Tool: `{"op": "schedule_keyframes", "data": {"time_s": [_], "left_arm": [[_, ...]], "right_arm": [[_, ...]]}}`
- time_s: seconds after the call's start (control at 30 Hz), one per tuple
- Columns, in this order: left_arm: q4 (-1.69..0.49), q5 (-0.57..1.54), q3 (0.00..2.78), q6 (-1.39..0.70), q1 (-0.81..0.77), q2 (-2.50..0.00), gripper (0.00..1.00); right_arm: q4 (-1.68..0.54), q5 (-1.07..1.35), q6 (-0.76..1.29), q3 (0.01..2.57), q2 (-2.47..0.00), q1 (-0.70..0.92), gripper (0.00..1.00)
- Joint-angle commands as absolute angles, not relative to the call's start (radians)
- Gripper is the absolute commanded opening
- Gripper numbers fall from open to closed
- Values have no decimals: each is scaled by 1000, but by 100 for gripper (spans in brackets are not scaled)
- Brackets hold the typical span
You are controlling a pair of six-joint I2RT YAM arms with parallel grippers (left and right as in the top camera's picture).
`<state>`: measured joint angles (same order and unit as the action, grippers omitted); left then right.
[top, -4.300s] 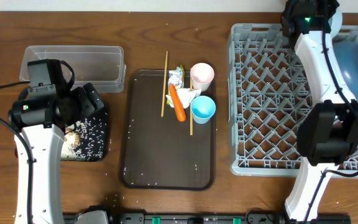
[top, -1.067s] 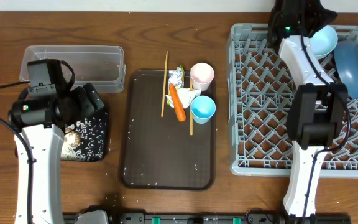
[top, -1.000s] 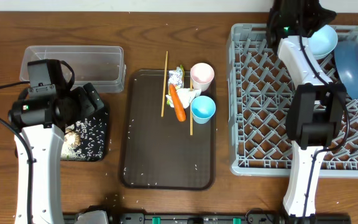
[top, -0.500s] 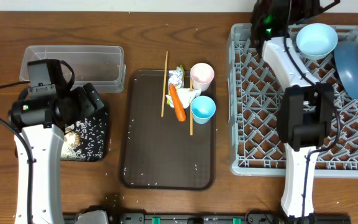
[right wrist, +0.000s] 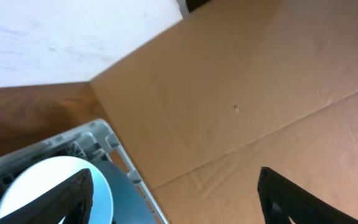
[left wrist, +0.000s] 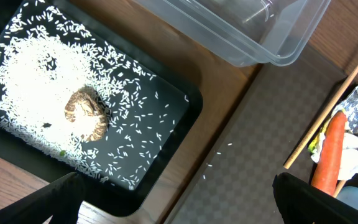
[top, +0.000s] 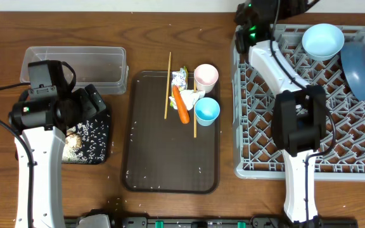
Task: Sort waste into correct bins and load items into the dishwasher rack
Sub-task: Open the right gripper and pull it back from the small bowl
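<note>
The small light-blue bowl (top: pixel 322 39) and large blue bowl (top: pixel 360 60) sit in the grey dishwasher rack (top: pixel 277 168) at its back right. My right gripper (right wrist: pixel 176 171) is open and empty above the rack's far edge, beside both bowls. On the brown serving tray (top: pixel 170 158) lie a carrot (top: pixel 180 104), wrapper (top: pixel 179 78), tissue (top: pixel 192 96), chopsticks (top: pixel 168 85), a pink cup (top: pixel 206 76) and a light-blue cup (top: pixel 207 111). My left gripper (left wrist: pixel 176 186) hangs open over the black tray (left wrist: pixel 194 102), which holds rice (left wrist: pixel 23 74) and a brown scrap (left wrist: pixel 86 115).
The clear tub (top: pixel 75 68) stands behind the black tray, at the back left. A cardboard sheet (right wrist: pixel 260 93) lies beyond the rack. Loose rice grains dot the serving tray (left wrist: pixel 247 180) and the wood around it.
My right gripper has opened and let go of the small light-blue bowl, which now rests in the rack. The right arm has swung left. The left arm is still.
</note>
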<state>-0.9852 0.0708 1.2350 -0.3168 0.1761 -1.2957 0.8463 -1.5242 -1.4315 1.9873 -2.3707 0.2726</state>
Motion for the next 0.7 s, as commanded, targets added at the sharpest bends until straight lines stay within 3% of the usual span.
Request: {"op": "schedule_keyframes", "data": {"time_s": [0.0,0.23,0.37,0.5,0.6,0.67], "left_arm": [[-987,59,1248,-308,180,-1287,98],[-987,58,1248,-308,180,-1287,98],[-987,58,1248,-308,180,-1287,98],[-987,58,1248,-308,180,-1287,98],[-987,59,1248,-308,180,-1287,98],[-987,58,1248,-308,180,-1287,98]], "right_arm": [[873,-1496,-1463,1994,-2357,286,80],[863,-1456,-1444,1994,-2331,300,82],[696,-1400,-1394,1994,-2303,318,85],[207,-1274,-1088,1994,-2234,346,86],[-268,-1020,-739,2006,-2144,361,84],[-461,-856,-591,2028,-2091,357,81]]}}
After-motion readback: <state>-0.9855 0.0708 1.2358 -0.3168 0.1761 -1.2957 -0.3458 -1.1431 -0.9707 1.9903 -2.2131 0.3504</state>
